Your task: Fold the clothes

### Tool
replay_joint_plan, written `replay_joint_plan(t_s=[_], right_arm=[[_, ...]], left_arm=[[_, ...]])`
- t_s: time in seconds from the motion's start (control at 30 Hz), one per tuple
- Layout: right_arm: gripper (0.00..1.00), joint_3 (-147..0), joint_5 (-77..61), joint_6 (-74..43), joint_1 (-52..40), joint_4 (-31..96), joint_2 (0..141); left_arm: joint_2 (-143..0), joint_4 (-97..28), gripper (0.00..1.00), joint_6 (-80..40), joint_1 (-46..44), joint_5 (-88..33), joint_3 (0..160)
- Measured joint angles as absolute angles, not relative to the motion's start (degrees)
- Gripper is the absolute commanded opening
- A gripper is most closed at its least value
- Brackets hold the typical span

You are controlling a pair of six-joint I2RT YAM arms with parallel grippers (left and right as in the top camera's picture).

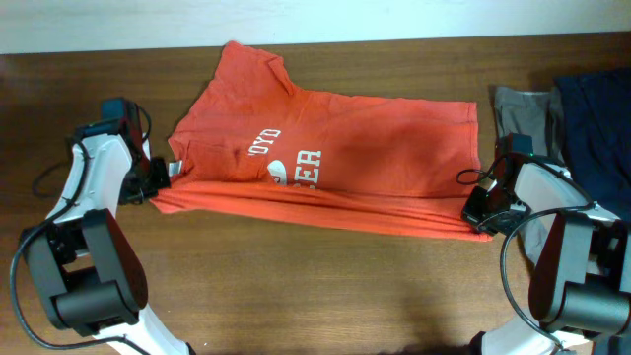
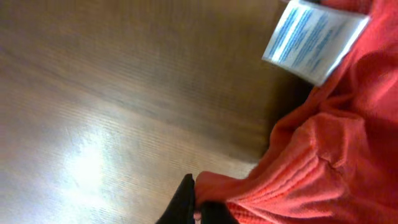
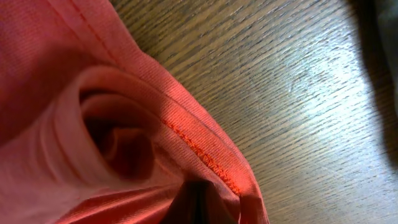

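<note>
The brown wooden surface [image 1: 325, 286] fills most of the scene. An orange-red T-shirt [image 1: 385, 148] stretches across the middle of it. It lies lengthwise from left to right, and one short sleeve points up toward the far edge. The white print [image 1: 296, 163] is partly folded under, so only a few letters show. The near long edge of the T-shirt runs in a taut line from one arm to the other.

At the far right, well apart from the print, a dark blue garment [image 1: 596, 108] is heaped at the surface's edge. A grey garment [image 1: 523, 108] lies just beside it, close to the T-shirt's right end.

The two arms come in from the near corners, one at each end of the T-shirt. The left gripper [image 1: 156, 182] is at the left end. In its wrist view the black fingertips [image 2: 186, 208] are pressed together, with a bunched ridge of red fabric pinched between them. The right gripper [image 1: 480, 212] is at the near right corner. Its wrist view shows a dark fingertip [image 3: 199, 202] closed on the stitched hem, with loose fabric rolled into a hollow beside it. Most of that gripper is clear of the cloth.

A small white care label [image 2: 314, 38] with blue lettering sticks out from the T-shirt next to the left gripper. The lettering is too blurred to read.
</note>
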State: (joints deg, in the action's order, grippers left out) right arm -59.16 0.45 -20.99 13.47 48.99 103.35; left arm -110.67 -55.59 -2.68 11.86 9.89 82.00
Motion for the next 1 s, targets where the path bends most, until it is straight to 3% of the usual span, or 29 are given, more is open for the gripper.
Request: replay_joint_plan(t_s=[0.13,0.43,1.0], right_arm=[[0.04,-59.2,0.4,-21.0,13.5,49.0,103.4],[0.05,-59.2,0.4,-21.0,13.5,49.0,103.4],[0.05,-59.2,0.5,-21.0,13.5,49.1,103.4]], left_arm=[[-110.7,-55.1,0.44,-0.9,11.9,12.6,82.1],[-110.7,-60.0,0.61,-3.1,12.1,15.0,82.1],[-110.7,-75.8,0.61,-10.0,12.1,2.0,81.6]])
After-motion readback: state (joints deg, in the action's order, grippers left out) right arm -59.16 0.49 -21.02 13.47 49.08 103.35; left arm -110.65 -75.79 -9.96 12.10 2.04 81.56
